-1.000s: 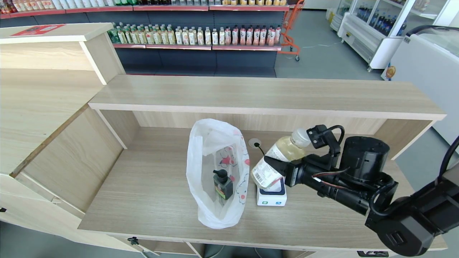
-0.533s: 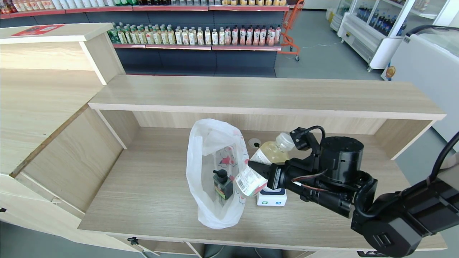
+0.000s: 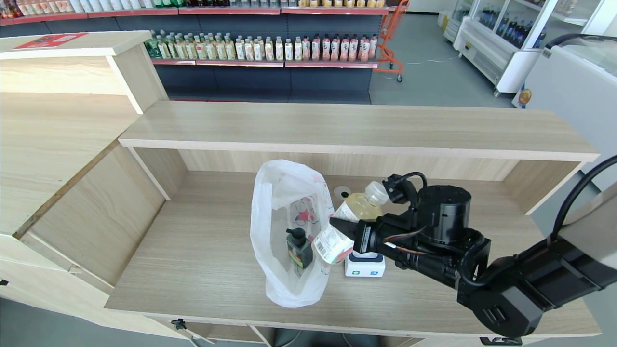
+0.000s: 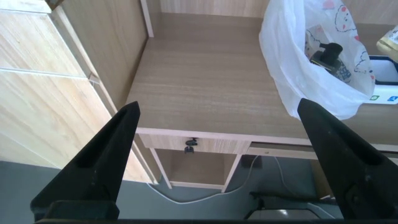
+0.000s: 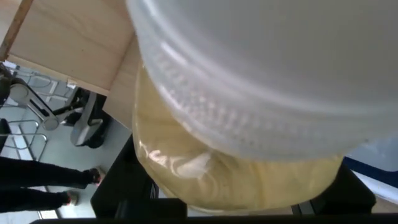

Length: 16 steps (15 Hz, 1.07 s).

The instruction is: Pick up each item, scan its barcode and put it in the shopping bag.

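Observation:
A white plastic shopping bag point(image 3: 282, 270) stands open on the wooden counter point(image 3: 202, 260), with a dark pump bottle point(image 3: 299, 248) inside it. My right gripper point(image 3: 345, 231) is shut on a drink bottle point(image 3: 359, 207) of pale yellow liquid. The bottle is tilted, its labelled bottom right beside the bag's right rim and its cap pointing back and right. In the right wrist view the drink bottle point(image 5: 236, 162) sits close between the dark fingers point(image 5: 134, 202). My left gripper point(image 4: 214, 162) hangs open off the counter's front left corner, facing the bag point(image 4: 298, 87).
A small white barcode scanner point(image 3: 365, 265) sits on the counter just right of the bag, partly under my right gripper. A raised shelf point(image 3: 356, 130) runs along the counter's back and a side panel point(image 3: 96, 212) closes its left. A cable hole point(image 3: 342, 192) lies behind the bottle.
My right arm has carried the drink bottle leftward from above the scanner, so its bottom now sits at the bag's right rim. The bag and pump bottle have not moved.

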Available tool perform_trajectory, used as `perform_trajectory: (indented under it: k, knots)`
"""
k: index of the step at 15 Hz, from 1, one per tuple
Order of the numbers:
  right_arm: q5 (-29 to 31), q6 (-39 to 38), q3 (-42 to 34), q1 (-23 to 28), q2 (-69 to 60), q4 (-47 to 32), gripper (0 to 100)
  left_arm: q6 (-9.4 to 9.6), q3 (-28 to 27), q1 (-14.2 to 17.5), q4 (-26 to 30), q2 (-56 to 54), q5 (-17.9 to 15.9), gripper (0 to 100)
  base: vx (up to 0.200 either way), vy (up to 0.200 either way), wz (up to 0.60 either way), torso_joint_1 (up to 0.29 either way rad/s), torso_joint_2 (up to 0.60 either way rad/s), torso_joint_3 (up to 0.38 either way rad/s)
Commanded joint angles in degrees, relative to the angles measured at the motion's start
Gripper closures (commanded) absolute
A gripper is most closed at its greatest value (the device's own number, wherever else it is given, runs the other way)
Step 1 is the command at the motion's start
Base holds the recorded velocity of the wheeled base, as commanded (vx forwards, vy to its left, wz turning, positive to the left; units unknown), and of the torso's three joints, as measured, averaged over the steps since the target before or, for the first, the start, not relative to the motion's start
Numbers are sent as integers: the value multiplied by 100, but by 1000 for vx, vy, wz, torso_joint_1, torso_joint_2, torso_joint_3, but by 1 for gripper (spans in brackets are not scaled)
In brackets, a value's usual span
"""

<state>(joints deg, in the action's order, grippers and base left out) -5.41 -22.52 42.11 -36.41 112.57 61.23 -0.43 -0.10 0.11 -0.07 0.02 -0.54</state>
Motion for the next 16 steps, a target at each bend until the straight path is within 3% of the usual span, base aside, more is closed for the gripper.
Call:
perform_trajectory:
  k: [1, 8, 16]
  knots:
    - [-12, -7, 395, 205, 231, -6, 100, -1, 1, 7, -1, -2, 1, 0, 0, 0, 0, 0, 0, 0]
    - [14, 19, 1951, 539, 1232, -305, 100, -1, 1, -2, -1, -2, 1, 0, 0, 0, 0, 0, 0, 0]
    - [-4, 371, 2970, 548, 2322, -375, 100, -1, 1, 7, -1, -2, 1, 0, 0, 0, 0, 0, 0, 0]
